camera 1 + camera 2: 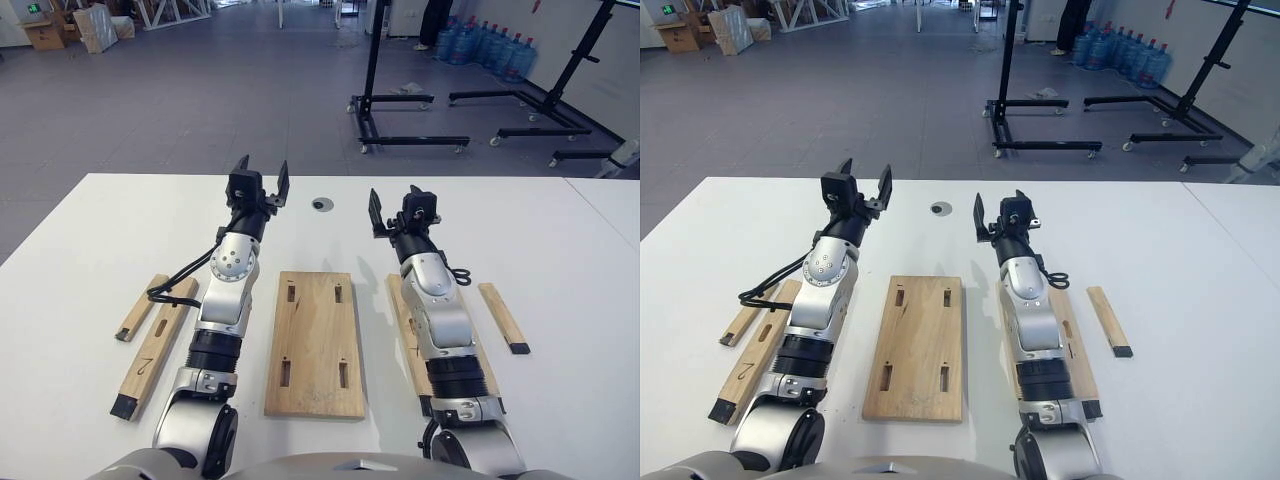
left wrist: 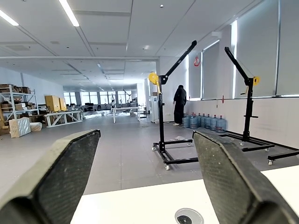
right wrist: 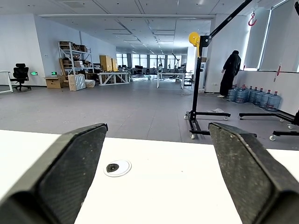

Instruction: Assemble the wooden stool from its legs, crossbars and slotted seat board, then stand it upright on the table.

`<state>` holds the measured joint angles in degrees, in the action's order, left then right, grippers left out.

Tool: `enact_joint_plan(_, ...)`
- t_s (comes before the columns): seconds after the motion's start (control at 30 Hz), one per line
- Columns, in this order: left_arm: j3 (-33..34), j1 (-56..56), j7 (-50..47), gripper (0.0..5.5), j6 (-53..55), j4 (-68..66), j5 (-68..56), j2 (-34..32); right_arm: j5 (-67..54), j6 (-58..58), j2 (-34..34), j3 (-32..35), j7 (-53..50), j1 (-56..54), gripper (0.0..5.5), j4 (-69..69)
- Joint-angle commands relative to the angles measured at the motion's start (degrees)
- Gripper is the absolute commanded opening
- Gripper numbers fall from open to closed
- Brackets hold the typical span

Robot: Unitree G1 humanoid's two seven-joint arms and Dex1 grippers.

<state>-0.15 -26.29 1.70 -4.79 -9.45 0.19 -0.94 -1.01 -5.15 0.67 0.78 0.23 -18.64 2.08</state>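
Observation:
The slotted seat board (image 1: 313, 343) lies flat on the white table (image 1: 560, 240), between my two arms. To its left lie a long leg (image 1: 155, 345) marked with a 2 and a short crossbar (image 1: 141, 306). Right of the board, two more legs are partly hidden under my right arm, and another short crossbar (image 1: 503, 317) lies farther right. My left gripper (image 1: 260, 172) is open and empty above the table's far part, beyond the parts. The right gripper (image 1: 397, 205) is also open and empty, a little lower. Both point outward towards the far edge.
A round cable grommet (image 1: 322, 204) sits in the table between the two grippers. Beyond the far edge stand black rolling frames (image 1: 400, 110) on the floor and several water bottles (image 1: 490, 45). A second table (image 1: 610, 200) adjoins on the right.

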Motion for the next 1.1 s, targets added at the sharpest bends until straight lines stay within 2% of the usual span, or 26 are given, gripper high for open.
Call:
enact_joint_plan(0.03, 0.16, 0.66, -0.50, 3.63, 1.20, -0.36, 0.02, 0.23, 0.75, 0.41, 0.36, -0.44, 0.01, 0.47, 4.00, -0.31)
enact_joint_plan(0.37, 0.12, 0.02, 0.19, 3.63, 2.70, -0.69, -0.05, 0.11, 1.15, 0.56, -0.09, -0.80, -0.12, 0.07, 4.00, 0.55)
enact_joint_plan(0.57, -0.75, 1.03, -1.51, 3.63, 2.68, 0.14, 2.09, 0.39, -3.68, -2.37, 0.32, 1.82, 2.25, 1.97, 4.00, -3.29)
enact_joint_plan(0.7, 0.80, 4.72, -3.25, 3.63, 4.17, 3.87, 2.17, 0.07, -10.44, -10.63, 8.33, 10.67, 7.01, 6.34, 4.00, -9.62)
enact_joint_plan(0.8, 0.88, 8.36, -3.70, 3.63, 4.19, 7.70, 1.29, 1.01, -15.09, -15.23, 14.24, 17.18, 11.06, 9.48, 4.00, -6.96)
enact_joint_plan(0.9, 1.29, 10.82, -4.64, 3.63, 5.28, 10.73, 0.95, 1.57, -17.52, -17.55, 18.87, 20.09, 16.14, 13.66, 4.00, -4.47)
enact_joint_plan(1.1, 0.40, 12.73, -5.17, 3.63, 6.13, 13.17, 1.48, 2.14, -18.39, -17.06, 23.42, 23.36, 20.49, 18.77, 4.00, 1.06)
